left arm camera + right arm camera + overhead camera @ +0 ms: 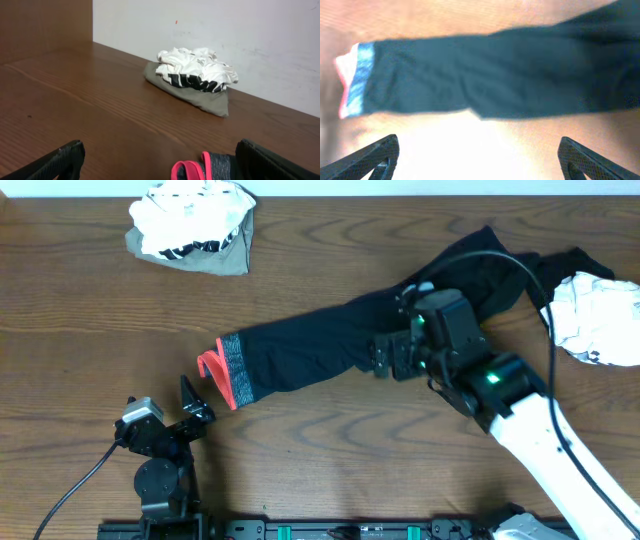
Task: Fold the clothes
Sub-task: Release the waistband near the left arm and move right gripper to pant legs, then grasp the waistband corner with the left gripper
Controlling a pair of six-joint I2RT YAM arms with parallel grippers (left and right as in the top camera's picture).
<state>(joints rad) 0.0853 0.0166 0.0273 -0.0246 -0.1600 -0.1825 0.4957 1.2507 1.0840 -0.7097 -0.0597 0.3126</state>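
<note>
Across the middle of the brown table [80,330], one long black piece of clothing [320,345], stretched out flat and slanting from the far right down to the near left. At its left end, a grey band [232,370] and then a red edge [212,368]. Over its middle, the right gripper [383,358], jaws wide apart and holding nothing; hard to tell from above if touching the cloth. Low at the front left, the left gripper [196,404], jaws wide too and empty, just beside the red edge. Far back on the left, a small heap: crumpled white clothing [195,215] with black stripes, on top of a grey-green piece [215,262]. At the far right, another crumpled white piece [600,320], lying on more black cloth [575,262].
</note>
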